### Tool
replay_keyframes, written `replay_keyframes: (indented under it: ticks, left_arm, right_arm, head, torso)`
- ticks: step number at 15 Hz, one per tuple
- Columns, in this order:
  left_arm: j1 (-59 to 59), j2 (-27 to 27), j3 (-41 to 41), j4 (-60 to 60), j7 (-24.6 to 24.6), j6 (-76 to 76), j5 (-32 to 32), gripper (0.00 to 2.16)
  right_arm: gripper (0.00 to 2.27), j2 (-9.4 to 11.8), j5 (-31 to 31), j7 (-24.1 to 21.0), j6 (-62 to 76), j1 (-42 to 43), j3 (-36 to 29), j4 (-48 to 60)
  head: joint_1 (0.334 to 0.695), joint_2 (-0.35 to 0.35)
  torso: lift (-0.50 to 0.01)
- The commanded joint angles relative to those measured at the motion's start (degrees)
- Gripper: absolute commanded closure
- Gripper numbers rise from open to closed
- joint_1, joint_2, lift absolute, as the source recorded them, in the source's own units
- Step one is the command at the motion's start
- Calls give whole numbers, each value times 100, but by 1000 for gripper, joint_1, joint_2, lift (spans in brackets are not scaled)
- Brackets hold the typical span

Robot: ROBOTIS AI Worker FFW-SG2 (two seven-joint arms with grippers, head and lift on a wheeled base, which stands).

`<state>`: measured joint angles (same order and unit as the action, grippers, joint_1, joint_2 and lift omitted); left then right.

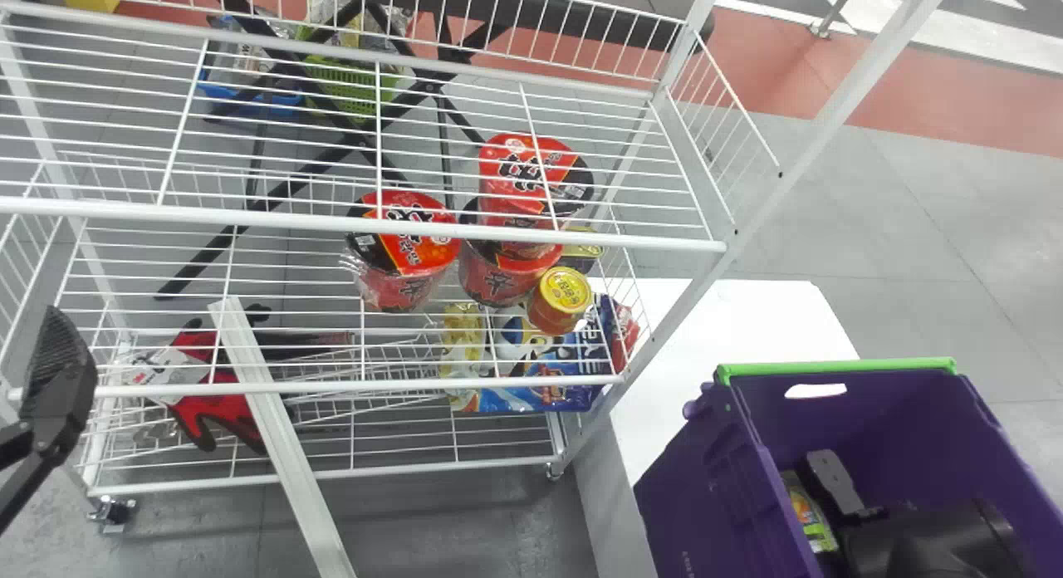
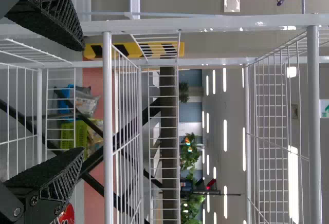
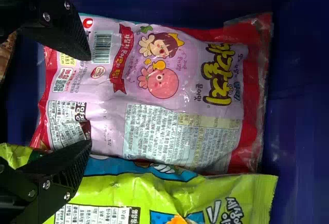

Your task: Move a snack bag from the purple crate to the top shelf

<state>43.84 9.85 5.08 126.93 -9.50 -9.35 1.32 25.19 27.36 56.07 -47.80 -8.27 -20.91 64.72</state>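
Snack bag (image 3: 175, 93) — pink, red-edged

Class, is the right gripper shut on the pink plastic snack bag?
No, the right gripper has its fingers apart, the snack bag showing between them.

Looked bright in head view, near-glaring on white tabletop (image 1: 739, 329); showed lit ceiling strips (image 2: 224, 135) in left wrist view; was shadowy inside crate (image 3: 300, 116).
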Motion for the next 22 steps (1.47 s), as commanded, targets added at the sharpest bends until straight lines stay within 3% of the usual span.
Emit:
replay_keyframes:
  ticks: [1, 2, 4, 6, 7, 18, 22]
  left_arm:
    - [-7, 8, 2, -2, 1, 17, 0, 130]
    - [-7, 8, 2, -2, -8, 17, 0, 130]
    - [2, 8, 2, -2, -8, 17, 0, 130]
    - [2, 8, 2, -2, -8, 17, 0, 130]
    - [-7, 8, 2, -2, -8, 17, 0, 130]
    - [-77, -27, 2, -46, -8, 87, 0, 130]
    - [-139, -18, 2, -81, -8, 105, 9, 130]
  right_arm:
    - [410, -23, 6, 0, 20, -8, 0, -12]
    - [414, -23, 6, -8, 55, -8, 0, -21]
    - [694, -31, -3, -35, 73, -8, 0, -47]
    - [1295, -40, -12, -158, 55, -8, 0, -83]
    - [1487, -31, -47, -237, 55, -8, 0, -109]
    - [1514, -31, -117, -158, -191, -140, -150, 278]
    - [1517, -119, -117, -219, 214, -219, -203, 278]
  head:
    - [695, -350]
    - [695, -350]
    - [695, -350]
    - [695, -350]
    - [695, -350]
    - [695, -350]
    - [695, -350]
  torso:
    - [-457]
    - [-457]
    - [-457]
    - [-457]
    - [-457]
    - [-447]
    - [-433]
